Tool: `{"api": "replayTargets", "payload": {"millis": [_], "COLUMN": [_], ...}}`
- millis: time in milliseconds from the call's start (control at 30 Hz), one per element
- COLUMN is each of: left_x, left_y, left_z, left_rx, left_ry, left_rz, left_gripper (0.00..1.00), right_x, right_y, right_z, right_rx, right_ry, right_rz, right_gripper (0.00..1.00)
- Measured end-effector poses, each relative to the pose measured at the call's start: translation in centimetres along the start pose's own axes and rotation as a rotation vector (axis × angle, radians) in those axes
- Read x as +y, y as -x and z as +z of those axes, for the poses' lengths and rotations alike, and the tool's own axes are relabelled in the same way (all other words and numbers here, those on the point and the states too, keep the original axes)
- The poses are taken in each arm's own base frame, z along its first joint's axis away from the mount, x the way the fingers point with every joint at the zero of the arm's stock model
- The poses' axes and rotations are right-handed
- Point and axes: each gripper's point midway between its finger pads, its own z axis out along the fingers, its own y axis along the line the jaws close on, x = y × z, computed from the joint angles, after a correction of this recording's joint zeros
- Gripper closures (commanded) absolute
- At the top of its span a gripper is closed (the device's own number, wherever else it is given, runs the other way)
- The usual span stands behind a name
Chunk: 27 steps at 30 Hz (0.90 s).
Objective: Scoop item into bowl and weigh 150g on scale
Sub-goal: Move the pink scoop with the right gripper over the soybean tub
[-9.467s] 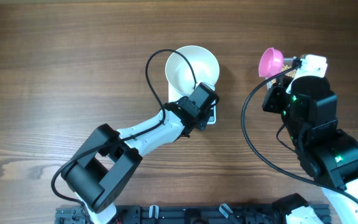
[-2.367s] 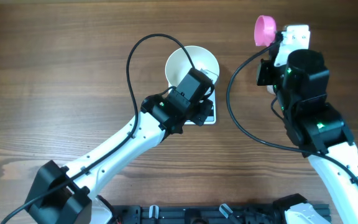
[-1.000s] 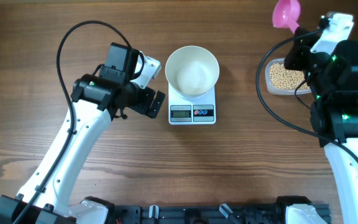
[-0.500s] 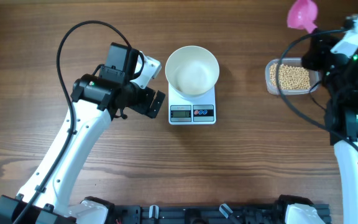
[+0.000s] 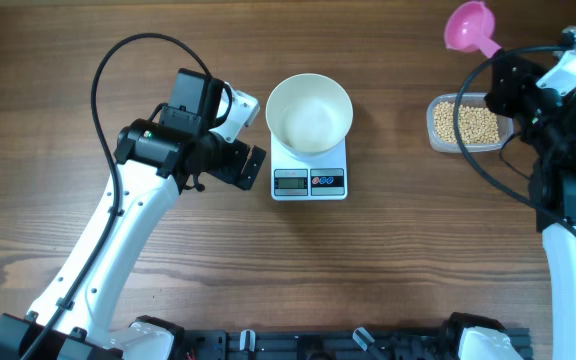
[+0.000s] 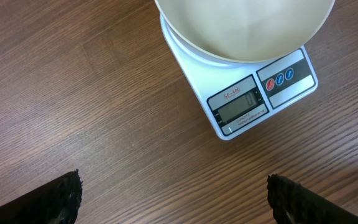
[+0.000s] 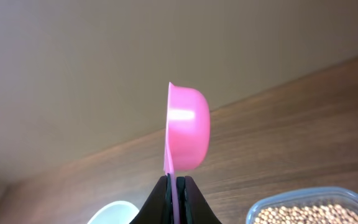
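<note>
On the small white square digital scale (image 5: 309, 180), in the middle of the brown wooden table (image 5: 388, 260), sits the round white bowl (image 5: 288, 100). It is smooth inside, it looks empty, and its rim hangs over the scale's edges. The small round tan beans (image 5: 468, 122) lie well to the right of the scale, in a clear rounded plastic tub (image 5: 432, 122).

The right jaws are closed on the thin flat handle of the pink plastic scoop (image 5: 464, 25), right of the scale and beyond the tub. The cup looks empty to me. The left jaws stand wide apart just left of the scale and hold nothing.

My worries are these:
- The handle is pinched only at its edge, so the scoop may swivel when I push it into the beans.
- The tub looks light and may slide on the wood.
- The beans are hard and round, so any that spill will roll far.
- A bump on the overhanging bowl could shift it and spoil the reading.
- One full scoop too many could pass the target weight.
</note>
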Motion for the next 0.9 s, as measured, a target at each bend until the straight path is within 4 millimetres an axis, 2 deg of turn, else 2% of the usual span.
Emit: {"api": "replayTargets", "payload": {"millis": [167,300,367,467,567,900], "left_x": [0.0,0.0,0.0,0.0,0.0,0.0], "left_y": [0.0,0.0,0.0,0.0,0.0,0.0], "left_z": [0.0,0.0,0.0,0.0,0.0,0.0], "left_rx": [0.000,0.000,0.000,0.000,0.000,0.000], "left_ry": [0.000,0.000,0.000,0.000,0.000,0.000], "left_rz": [0.000,0.000,0.000,0.000,0.000,0.000], "left_gripper": [0.00,0.00,0.00,0.00,0.00,0.00], "right_x": [3.0,3.6,3.8,4.3,4.2,2.6], "right_y": [-1.0,-2.3,-2.4,-1.4,-1.8,-5.1], "right_z": [-0.3,-0.6,-0.6,-0.4,-0.1,-0.3], "right_rx": [0.048,0.099,0.094,0.044,0.058,0.204], "right_ry": [0.177,0.231,0.247,0.270,0.274,0.219], "right_rz": [-0.156,-0.203,-0.248,-0.325,-0.340,-0.271], "right_gripper": [0.96,0.96,0.96,0.96,0.96,0.96]}}
